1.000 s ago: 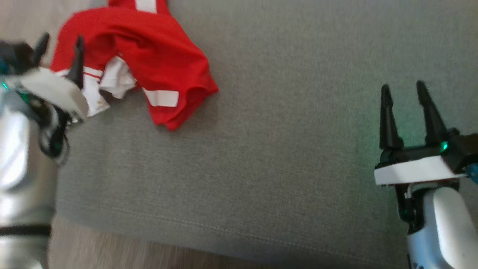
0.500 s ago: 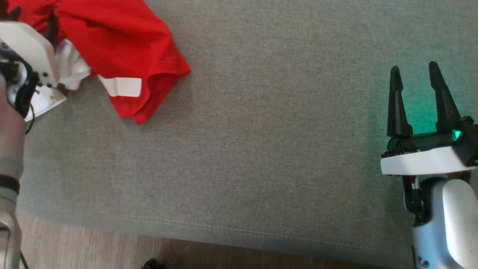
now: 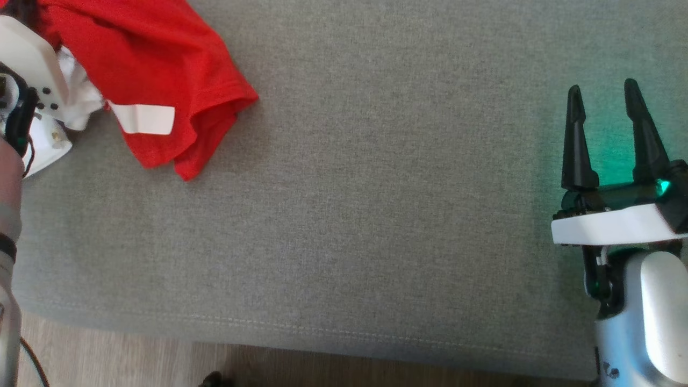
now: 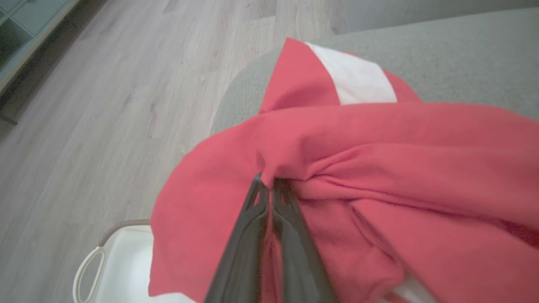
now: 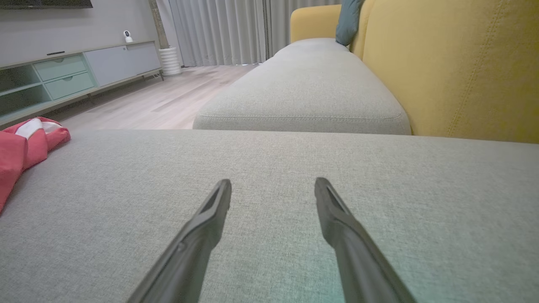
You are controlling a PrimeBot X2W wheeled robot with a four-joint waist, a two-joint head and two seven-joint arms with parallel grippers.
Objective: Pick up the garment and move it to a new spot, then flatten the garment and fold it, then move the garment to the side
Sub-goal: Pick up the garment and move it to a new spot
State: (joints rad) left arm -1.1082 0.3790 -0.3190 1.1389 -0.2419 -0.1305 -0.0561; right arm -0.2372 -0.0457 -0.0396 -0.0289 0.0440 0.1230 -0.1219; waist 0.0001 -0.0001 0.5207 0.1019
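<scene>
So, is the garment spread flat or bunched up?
Bunched up: the red garment lies in crumpled folds on the gray cushion, left end effector shut on a pinch.

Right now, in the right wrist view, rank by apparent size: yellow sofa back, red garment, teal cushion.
Largest: yellow sofa back.
Then red garment.
Smallest: teal cushion.
Garment is nearer, so that gap is unsure.

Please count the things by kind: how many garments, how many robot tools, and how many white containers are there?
Garments: 1, the red garment
Tools: 2, the left tool and the right tool
Containers: 1, the white container
Total: 4
</scene>
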